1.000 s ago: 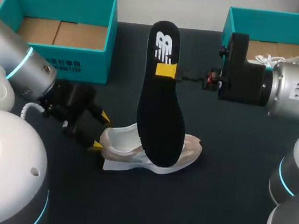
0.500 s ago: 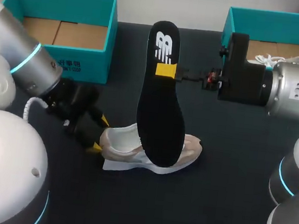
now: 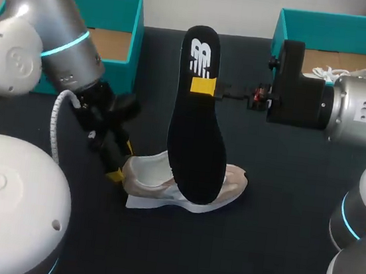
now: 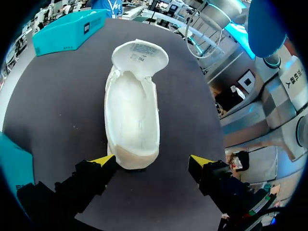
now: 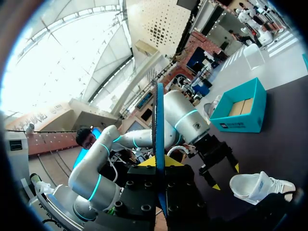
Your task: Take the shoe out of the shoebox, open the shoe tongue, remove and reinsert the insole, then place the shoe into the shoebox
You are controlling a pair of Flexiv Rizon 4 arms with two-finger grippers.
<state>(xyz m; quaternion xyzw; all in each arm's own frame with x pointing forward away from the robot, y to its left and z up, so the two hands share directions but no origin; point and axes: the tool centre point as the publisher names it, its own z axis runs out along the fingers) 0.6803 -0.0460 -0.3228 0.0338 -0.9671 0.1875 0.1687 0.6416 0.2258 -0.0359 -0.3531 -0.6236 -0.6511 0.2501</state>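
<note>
Two open teal shoeboxes stand at the far edge of the dark surface (image 3: 275, 255). The left shoebox (image 3: 128, 50) shows only a brown cardboard floor (image 3: 112, 43) where the left arm does not cover it; the rest of its inside is hidden. There is dark print on its near side, hidden from the head camera by the left arm. The right shoebox (image 3: 344, 22) has the same cardboard floor, with a white item (image 3: 324, 73) lying on it that cannot be identified. The shoe (image 3: 230, 186), white and beige, is in neither container. It rests on the surface near the middle, between the two boxes and nearer than both, with its heel to the left. Its tongue (image 4: 139, 54) is folded back, and the underside carries a printed label (image 4: 140, 48) that is not legible. The inside of the shoe is open to view. The left tool (image 3: 122, 161) sits at the heel with its yellow-tipped fingers apart, one to each side, and it grips nothing. The right tool (image 3: 206, 86) is clamped on the black insole (image 3: 196, 138), one yellow tip pressed flat against its face. The insole is held on end above the shoe, and the far, upper end carries a white logo (image 3: 201, 56). Its lower end overlaps the shoe from the head camera, so contact between them cannot be determined.
</note>
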